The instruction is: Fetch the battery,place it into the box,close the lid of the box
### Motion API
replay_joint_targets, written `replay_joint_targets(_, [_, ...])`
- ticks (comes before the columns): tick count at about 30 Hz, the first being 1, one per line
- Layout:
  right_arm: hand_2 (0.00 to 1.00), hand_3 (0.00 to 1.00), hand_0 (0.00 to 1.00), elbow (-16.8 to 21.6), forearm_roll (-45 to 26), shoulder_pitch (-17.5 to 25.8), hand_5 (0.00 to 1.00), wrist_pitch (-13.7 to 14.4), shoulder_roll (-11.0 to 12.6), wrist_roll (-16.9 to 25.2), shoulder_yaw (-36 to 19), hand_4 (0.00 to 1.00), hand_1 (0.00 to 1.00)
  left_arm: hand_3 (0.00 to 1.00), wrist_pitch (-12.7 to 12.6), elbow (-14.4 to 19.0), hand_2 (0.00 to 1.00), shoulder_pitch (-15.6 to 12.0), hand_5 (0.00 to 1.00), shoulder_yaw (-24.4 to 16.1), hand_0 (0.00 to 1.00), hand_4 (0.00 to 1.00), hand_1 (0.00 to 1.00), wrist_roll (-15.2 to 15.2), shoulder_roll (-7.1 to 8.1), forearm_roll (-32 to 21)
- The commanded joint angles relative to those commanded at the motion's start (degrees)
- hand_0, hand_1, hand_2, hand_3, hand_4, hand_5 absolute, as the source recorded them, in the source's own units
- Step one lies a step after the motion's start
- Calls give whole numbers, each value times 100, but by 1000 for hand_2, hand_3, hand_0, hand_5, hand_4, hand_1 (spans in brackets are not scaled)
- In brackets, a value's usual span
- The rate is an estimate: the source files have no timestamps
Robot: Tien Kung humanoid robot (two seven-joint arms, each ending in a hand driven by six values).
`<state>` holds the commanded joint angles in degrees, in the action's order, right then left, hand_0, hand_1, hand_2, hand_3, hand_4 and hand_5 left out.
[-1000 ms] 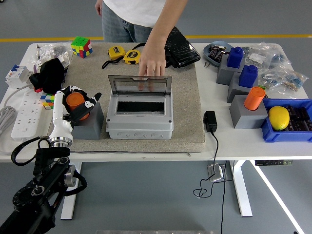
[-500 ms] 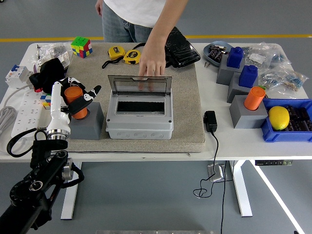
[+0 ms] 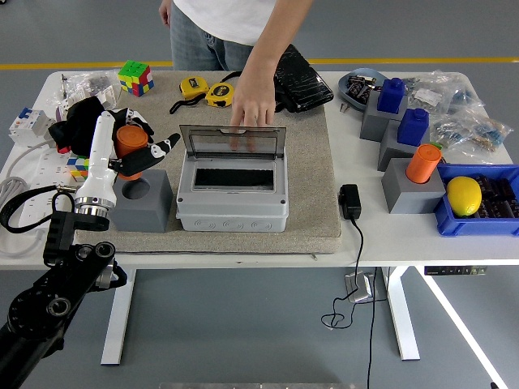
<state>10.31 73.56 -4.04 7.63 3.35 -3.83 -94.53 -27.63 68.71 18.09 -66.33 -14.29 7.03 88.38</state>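
My left hand (image 3: pixel 134 150) is shut on an orange cylindrical battery (image 3: pixel 129 140) and holds it lifted just above the grey holder block (image 3: pixel 144 200), whose round socket shows empty. To the right stands the grey box (image 3: pixel 233 193) on a beige mat, its dark opening facing up. Its clear lid (image 3: pixel 233 143) stands raised at the back. A person's hand (image 3: pixel 253 101) rests on the lid's top edge from the far side. The right arm is out of view.
A white power strip (image 3: pixel 39 188) and a black cloth (image 3: pixel 79 121) lie at the left. Yellow tape measures (image 3: pixel 207 90) and a black pouch (image 3: pixel 301 79) sit behind the box. Grey blocks with blue and orange batteries (image 3: pixel 409 150), a blue bin with a lemon (image 3: pixel 464 195) and a black adapter (image 3: pixel 350 201) stand at the right.
My left hand has risen and drawn the orange battery up out of the grey block's socket. The person's hand has stayed on the lid.
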Motion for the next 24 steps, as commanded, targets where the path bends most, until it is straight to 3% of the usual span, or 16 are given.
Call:
replay_joint_targets(6, [758,794,821,0,-1,-11,998,-1,4,12,-11,998,778,58,-100,599,58,94,100,585,44,893,2,687,393,1442])
replay_joint_targets(13, [757,794,821,0,39,-10,998,-2,13,0,-57,998,778,59,60,1100,58,108,52,1016,45,868,2,1344,563,3004])
replay_joint_targets(18, [758,794,821,0,53,-17,998,-1,24,-3,-61,998,778,60,261,1247,58,220,51,1411,46,866,2,1704,625,4111])
replay_joint_targets(24, [757,794,822,0,50,-26,998,2,29,0,-55,998,779,60,311,1187,58,351,49,1846,47,864,2,1835,616,4162])
